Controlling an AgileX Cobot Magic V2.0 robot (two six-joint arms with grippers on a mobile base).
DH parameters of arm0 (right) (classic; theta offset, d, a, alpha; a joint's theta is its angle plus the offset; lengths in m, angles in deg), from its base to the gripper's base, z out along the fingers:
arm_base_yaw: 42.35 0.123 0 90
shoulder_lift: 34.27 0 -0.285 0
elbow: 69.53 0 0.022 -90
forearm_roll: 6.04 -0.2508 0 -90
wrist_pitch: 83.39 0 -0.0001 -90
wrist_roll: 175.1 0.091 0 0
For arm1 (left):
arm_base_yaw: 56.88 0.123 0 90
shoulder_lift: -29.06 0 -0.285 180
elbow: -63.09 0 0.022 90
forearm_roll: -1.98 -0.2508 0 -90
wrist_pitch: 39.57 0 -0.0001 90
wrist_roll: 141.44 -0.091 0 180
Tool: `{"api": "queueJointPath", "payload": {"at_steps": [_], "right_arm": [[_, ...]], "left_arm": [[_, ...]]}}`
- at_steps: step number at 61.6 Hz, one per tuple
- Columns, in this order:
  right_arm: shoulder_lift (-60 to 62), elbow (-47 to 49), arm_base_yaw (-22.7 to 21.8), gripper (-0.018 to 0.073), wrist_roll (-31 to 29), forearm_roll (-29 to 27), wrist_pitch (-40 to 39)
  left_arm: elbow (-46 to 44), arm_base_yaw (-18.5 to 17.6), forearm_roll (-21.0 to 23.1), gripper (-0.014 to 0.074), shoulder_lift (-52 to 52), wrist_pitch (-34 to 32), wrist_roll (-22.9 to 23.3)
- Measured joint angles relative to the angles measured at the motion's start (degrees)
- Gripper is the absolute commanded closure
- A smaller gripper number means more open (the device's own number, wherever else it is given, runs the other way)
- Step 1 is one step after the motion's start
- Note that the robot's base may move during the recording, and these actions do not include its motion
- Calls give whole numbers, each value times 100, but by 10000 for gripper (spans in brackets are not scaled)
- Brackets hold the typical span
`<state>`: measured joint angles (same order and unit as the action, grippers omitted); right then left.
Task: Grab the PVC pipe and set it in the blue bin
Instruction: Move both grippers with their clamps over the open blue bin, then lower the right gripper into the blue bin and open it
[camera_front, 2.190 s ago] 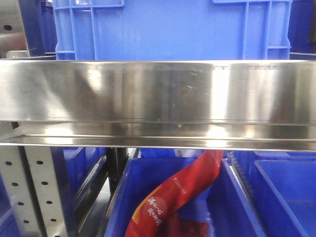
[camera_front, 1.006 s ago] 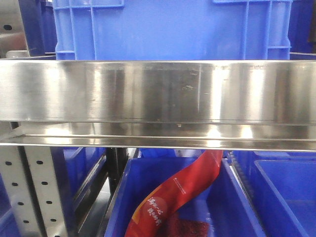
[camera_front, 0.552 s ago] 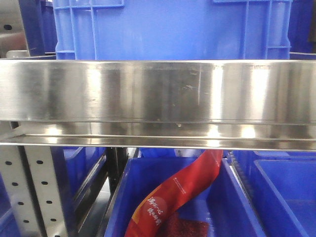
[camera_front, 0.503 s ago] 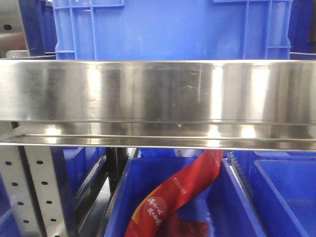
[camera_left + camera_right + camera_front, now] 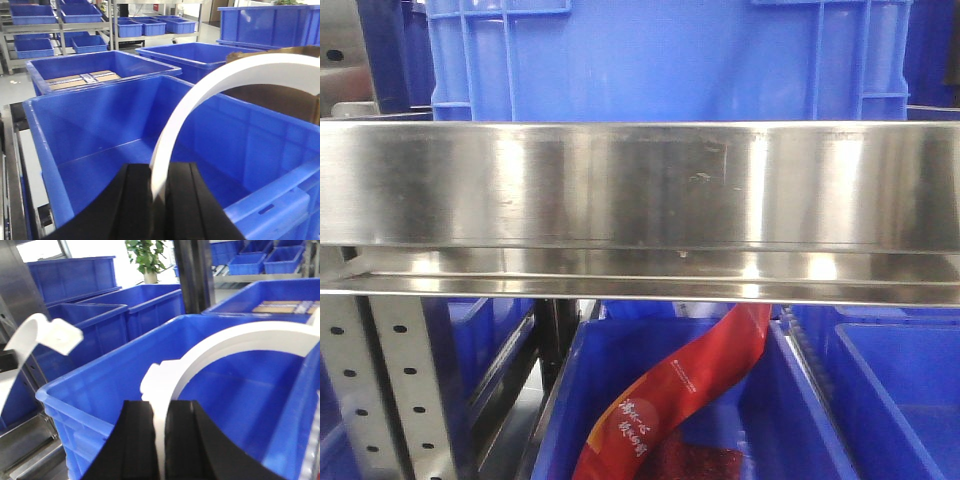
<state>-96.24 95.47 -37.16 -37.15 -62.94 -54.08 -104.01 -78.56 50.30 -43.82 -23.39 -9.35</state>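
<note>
At wrists, PVC pipe (image 5: 182, 112), frontally steel shelf (image 5: 640, 185)

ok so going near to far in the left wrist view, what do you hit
left gripper shut on the pipe → big bin → bin with cardboard → rack of small bins at the back

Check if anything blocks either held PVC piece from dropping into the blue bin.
Nothing visible does. The left gripper clamps the left PVC piece and the right gripper the right PVC piece, both above the open blue bin, whose floor looks bare.
</note>
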Motion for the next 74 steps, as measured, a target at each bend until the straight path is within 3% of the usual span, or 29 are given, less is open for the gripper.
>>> {"api": "queueJointPath", "payload": {"at_steps": [23, 34, 45, 74], "right_arm": [[-271, 0, 182, 728, -38, -44, -495], [-387, 0, 182, 728, -38, -64, -524], [-387, 0, 182, 728, -52, -90, -676], [-864, 119, 182, 728, -52, -90, -866]], "left_arm": [[-876, -25, -72, 707, -322, -103, 0], [-1183, -339, -375, 707, -746, -144, 0], [-1210, -562, -515, 707, -1068, -475, 0], [-1269, -562, -736, 707, -1323, -1443, 0]]}}
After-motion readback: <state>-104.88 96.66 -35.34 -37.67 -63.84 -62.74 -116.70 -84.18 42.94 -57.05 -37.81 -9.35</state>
